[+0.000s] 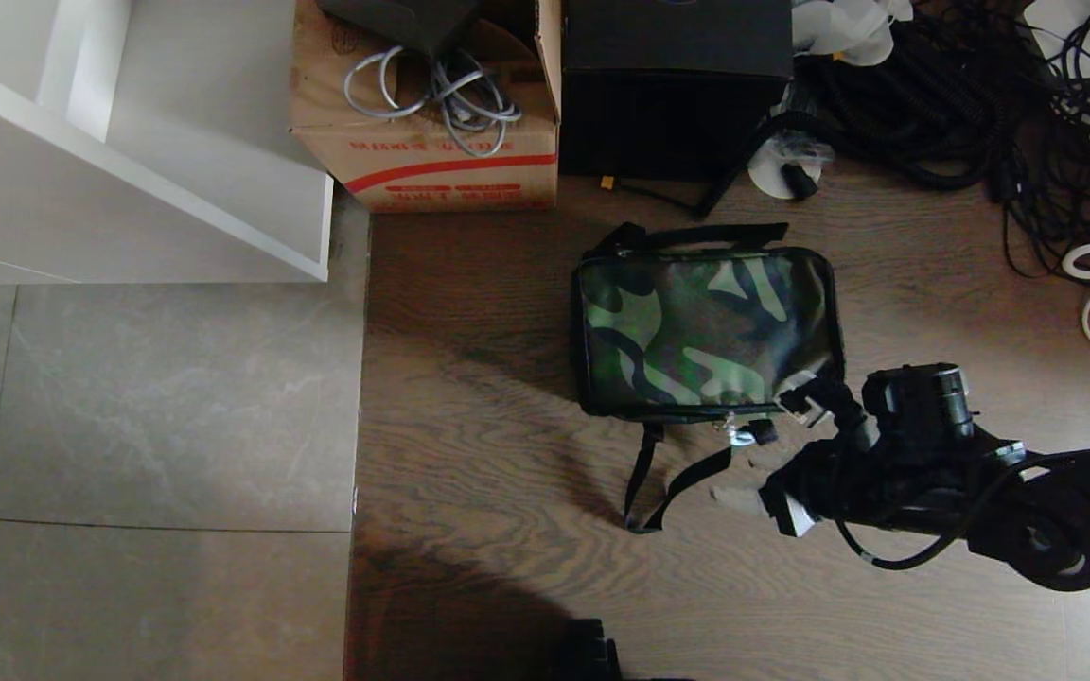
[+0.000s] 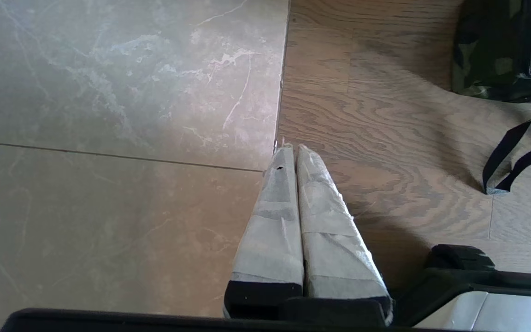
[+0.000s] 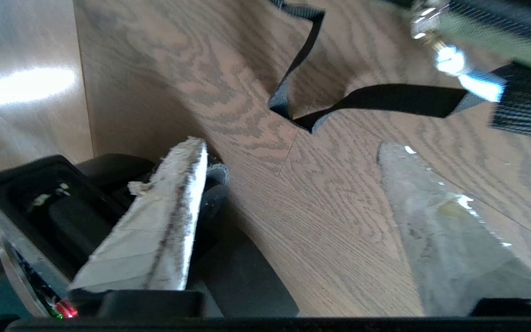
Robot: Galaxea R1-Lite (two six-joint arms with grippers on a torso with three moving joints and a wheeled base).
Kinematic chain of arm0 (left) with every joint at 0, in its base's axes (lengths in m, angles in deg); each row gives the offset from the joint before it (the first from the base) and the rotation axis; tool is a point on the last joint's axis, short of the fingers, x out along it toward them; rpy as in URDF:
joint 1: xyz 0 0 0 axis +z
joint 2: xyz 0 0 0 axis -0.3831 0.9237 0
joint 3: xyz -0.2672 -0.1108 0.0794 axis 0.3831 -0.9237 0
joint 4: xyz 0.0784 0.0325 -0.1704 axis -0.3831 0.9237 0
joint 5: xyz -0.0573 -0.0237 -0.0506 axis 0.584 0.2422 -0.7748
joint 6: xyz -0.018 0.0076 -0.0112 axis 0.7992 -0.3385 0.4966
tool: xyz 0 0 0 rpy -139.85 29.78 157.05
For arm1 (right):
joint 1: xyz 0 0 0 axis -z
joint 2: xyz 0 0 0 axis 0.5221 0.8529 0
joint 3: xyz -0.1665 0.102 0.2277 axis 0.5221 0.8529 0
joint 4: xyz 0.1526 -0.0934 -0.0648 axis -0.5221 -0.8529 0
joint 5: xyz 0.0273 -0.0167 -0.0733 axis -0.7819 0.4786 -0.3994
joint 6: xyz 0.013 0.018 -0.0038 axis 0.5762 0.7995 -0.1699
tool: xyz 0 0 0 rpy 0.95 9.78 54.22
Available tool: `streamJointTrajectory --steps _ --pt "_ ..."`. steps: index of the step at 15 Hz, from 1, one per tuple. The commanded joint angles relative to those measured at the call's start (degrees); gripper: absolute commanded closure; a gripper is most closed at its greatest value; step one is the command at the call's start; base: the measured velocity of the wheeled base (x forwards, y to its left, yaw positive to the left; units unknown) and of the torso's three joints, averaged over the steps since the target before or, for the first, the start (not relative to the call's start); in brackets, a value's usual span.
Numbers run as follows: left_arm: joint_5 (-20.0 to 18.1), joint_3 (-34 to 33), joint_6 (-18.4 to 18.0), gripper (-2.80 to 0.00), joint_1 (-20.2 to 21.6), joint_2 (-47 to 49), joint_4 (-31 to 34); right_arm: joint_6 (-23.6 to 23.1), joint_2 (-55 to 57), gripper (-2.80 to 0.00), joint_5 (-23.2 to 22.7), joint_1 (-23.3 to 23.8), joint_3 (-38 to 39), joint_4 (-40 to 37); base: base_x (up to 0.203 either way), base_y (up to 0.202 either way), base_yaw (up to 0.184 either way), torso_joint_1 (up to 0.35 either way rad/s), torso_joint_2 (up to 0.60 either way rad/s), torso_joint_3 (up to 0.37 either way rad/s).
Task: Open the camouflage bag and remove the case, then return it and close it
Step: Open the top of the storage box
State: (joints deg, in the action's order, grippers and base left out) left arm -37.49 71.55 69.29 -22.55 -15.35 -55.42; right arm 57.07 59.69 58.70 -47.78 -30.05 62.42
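The camouflage bag (image 1: pixel 706 326) lies flat on the wooden floor (image 1: pixel 488 454) just right of the head view's centre, zipped along its black edge, green-and-black pattern up. Its white zipper pull (image 1: pixel 744 437) sits at the lower edge, and black straps (image 1: pixel 663 487) trail down onto the boards; another strap shows along the top edge. The case is this bag.

The right pincer (image 1: pixel 761 473) hovers at lower right, just below the bag's lower right corner, its taped fingers (image 3: pixel 164 216) spread apart with nothing between them. The left pincer (image 2: pixel 293 152) appears only in its own wrist view, fingers pressed together and empty, over the seam between grey tile (image 1: pixel 148 416) and wood.

Upper left holds white furniture (image 1: pixel 129 151); upper centre a cardboard box (image 1: pixel 431 142) with grey cables, then a tall black box (image 1: pixel 673 85). A tangle of black cables (image 1: pixel 980 104) fills the upper right.

The black box's top is cut off by the frame. The right wrist view is blurred around the zipper pull.
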Motion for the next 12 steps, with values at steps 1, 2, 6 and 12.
streamJointTrajectory --steps 1,2,6,12 --pt "0.05 -0.44 0.03 0.00 0.01 0.00 -0.05 -0.20 4.52 -2.80 0.36 0.22 -1.12 3.19 0.000 0.000 0.000 0.000 0.00 0.000" --pt "0.05 -0.44 0.03 0.00 0.02 0.00 -0.05 -0.19 5.59 -2.80 1.84 0.32 -2.19 4.44 0.000 0.000 0.000 0.000 0.00 0.000" --pt "0.05 -0.44 0.03 0.00 -0.03 0.00 -0.05 -0.18 7.99 -2.80 6.70 1.40 -3.91 8.03 0.000 0.000 0.000 0.000 0.00 0.000" --pt "0.05 -0.44 0.03 0.00 0.02 0.00 -0.05 1.08 11.69 -2.80 6.55 1.13 -5.52 15.03 0.000 0.000 0.000 0.000 0.00 0.000"
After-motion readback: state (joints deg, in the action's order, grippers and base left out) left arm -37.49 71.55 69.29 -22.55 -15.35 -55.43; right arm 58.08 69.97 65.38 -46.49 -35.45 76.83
